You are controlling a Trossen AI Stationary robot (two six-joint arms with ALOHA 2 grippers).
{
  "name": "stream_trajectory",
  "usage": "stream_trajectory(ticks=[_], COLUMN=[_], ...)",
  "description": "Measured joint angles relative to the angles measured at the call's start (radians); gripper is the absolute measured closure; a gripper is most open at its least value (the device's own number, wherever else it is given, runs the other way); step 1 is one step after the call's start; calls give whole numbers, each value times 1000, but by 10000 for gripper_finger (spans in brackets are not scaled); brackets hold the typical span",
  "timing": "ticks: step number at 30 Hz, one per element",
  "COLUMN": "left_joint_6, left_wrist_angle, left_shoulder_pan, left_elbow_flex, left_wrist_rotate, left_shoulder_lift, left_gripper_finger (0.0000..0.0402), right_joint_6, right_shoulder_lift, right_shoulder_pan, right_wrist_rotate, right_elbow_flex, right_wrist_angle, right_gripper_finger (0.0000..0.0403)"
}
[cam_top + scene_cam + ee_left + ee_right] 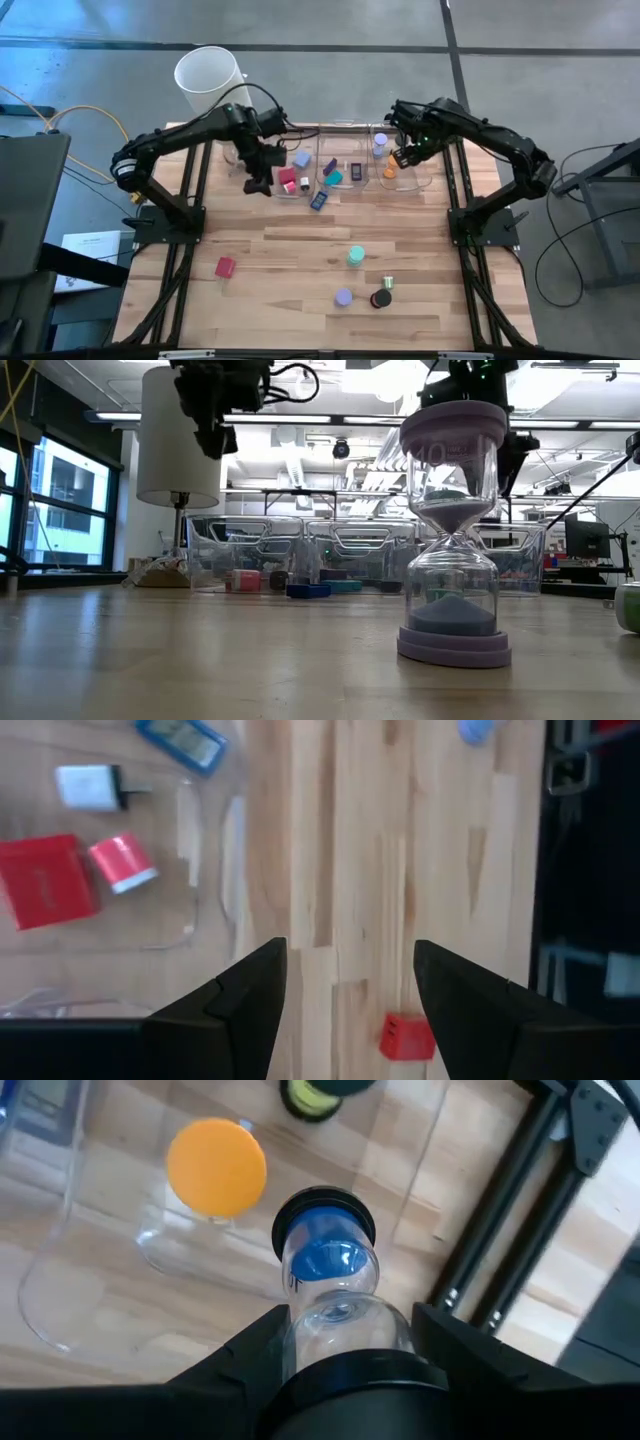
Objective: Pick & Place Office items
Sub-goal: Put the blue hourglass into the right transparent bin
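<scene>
A row of clear bins [350, 178] stands along the far edge of the surface [300, 300], holding several small office items [330, 172]. A tall cylinder [208, 72] stands behind the row's left end. The left pincer [258, 182] hangs over the leftmost bin; the right pincer [400, 157] hangs over the rightmost bin, gripping an hourglass [325, 1270] above an orange hourglass standing in that bin. Nearer the front, a block [225, 267] lies alone to the left. Well to its right, another hourglass [344, 297], a cylinder-shaped piece [356, 256] and a flat disc [380, 298] sit near one another.
</scene>
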Motion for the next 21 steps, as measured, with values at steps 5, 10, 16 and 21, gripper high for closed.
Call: stream_trajectory(ticks=[5, 10, 16, 21], left_joint_6=[-86, -160, -253, -303], left_wrist_angle=[68, 160, 282, 323], left_shoulder_pan=[2, -17, -86, -184], left_elbow_flex=[-70, -184, -264, -280], left_wrist_rotate=[-26, -133, -256, -317], left_shoulder_lift=[-1, 0, 0, 0], left_gripper_finger=[188, 188, 188, 188], right_joint_6=[-36, -56, -67, -63], right_shoulder_lift=[0, 1, 19, 68], right_shoulder_pan=[-20, -19, -30, -46], right_wrist_rotate=[-25, -57, -70, -72], right_elbow_flex=[-55, -118, -153, -166], right_wrist_angle=[73, 156, 207, 217], right_gripper_finger=[218, 218, 218, 218])
